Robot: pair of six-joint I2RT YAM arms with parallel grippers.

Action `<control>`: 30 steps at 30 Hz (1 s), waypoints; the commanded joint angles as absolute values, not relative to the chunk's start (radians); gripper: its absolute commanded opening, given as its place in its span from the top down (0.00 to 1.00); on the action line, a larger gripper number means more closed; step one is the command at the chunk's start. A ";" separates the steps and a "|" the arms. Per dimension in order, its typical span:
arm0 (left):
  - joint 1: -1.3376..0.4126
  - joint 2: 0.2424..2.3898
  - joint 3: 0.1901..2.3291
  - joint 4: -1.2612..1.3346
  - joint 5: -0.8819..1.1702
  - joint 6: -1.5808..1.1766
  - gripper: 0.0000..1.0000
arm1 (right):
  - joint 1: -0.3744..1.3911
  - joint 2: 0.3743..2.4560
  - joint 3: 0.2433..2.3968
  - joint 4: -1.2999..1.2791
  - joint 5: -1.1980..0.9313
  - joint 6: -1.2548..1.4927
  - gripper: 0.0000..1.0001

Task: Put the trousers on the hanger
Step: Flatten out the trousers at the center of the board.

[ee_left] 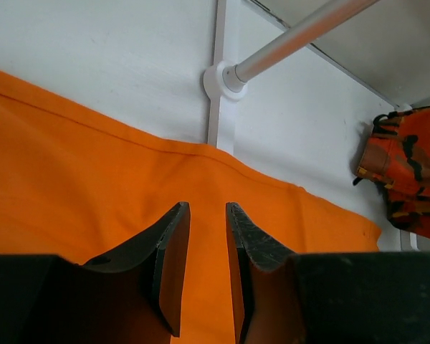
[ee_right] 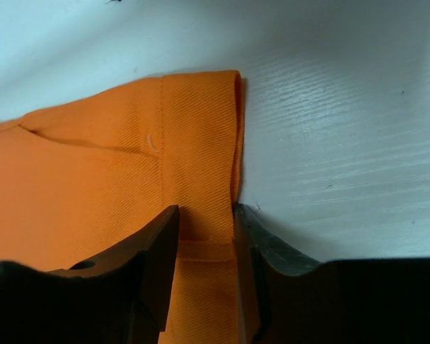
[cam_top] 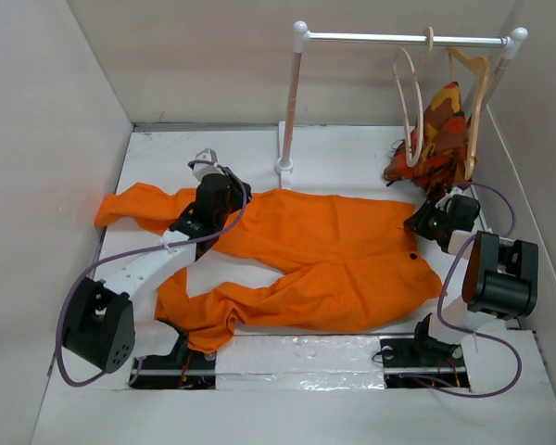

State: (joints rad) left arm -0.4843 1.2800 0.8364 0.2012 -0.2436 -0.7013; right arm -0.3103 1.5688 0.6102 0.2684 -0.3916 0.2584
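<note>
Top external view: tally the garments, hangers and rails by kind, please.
Garments: 2, the trousers and the patterned garment
Hangers: 2, the cream hanger and the tan hanger
Rails: 1, the rail
Total: 5

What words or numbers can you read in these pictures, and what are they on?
None: no word, number or sign can be read in any view. The trousers are plain orange, the hanger is bare, and the patterned garment shows only blotches of colour.
</note>
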 commanded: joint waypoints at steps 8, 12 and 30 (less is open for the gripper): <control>-0.503 1.203 0.695 0.439 -0.172 -0.745 0.76 | -0.382 1.609 0.631 0.322 -0.580 0.297 1.00; -0.503 1.213 0.673 0.460 -0.141 -0.749 0.76 | -0.452 1.491 0.574 0.397 -0.574 0.374 1.00; -0.503 1.259 0.692 0.321 -0.342 -0.762 0.50 | -0.624 1.394 0.816 0.120 -0.215 0.414 0.96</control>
State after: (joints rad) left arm -0.4976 1.2846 0.6788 0.3595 -0.2382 -0.7532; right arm -0.6159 1.3678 0.7437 0.1204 -0.2844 0.3996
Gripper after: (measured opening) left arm 0.487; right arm 0.040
